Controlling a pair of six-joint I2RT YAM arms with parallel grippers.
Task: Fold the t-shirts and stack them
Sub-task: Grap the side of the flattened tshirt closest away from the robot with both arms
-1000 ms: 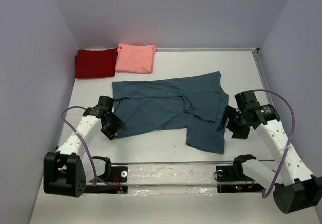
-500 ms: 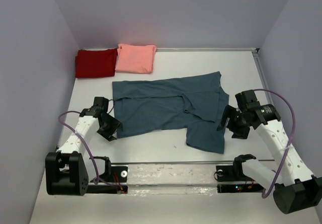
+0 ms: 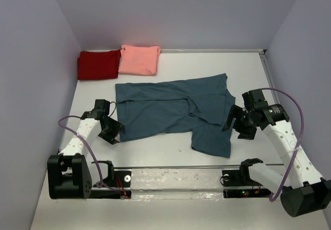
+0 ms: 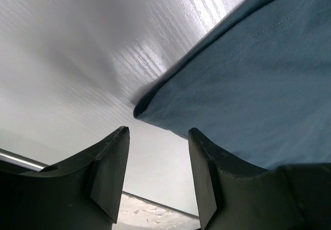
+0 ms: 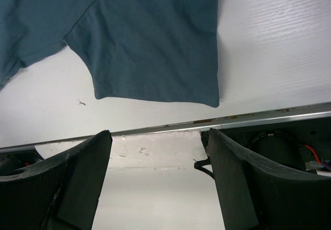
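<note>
The dark teal t-shirt lies spread and partly folded in the middle of the table. My left gripper is open and empty, just off the shirt's near-left corner. In the left wrist view that corner lies just beyond my open left gripper, and one finger overlaps the cloth's edge. My right gripper is open and empty beside the shirt's right sleeve edge. In the right wrist view the sleeve lies ahead of the open right gripper. The folded dark red t-shirt and salmon-pink t-shirt lie at the back left.
A metal rail and a taped strip run along the table's near edge between the arm bases. Purple walls close in the left, back and right sides. White table shows between the teal shirt and the rail.
My left gripper has drawn back a little to the left, off the shirt's near-left edge. My right gripper has shifted slightly. The shirt has not moved.
</note>
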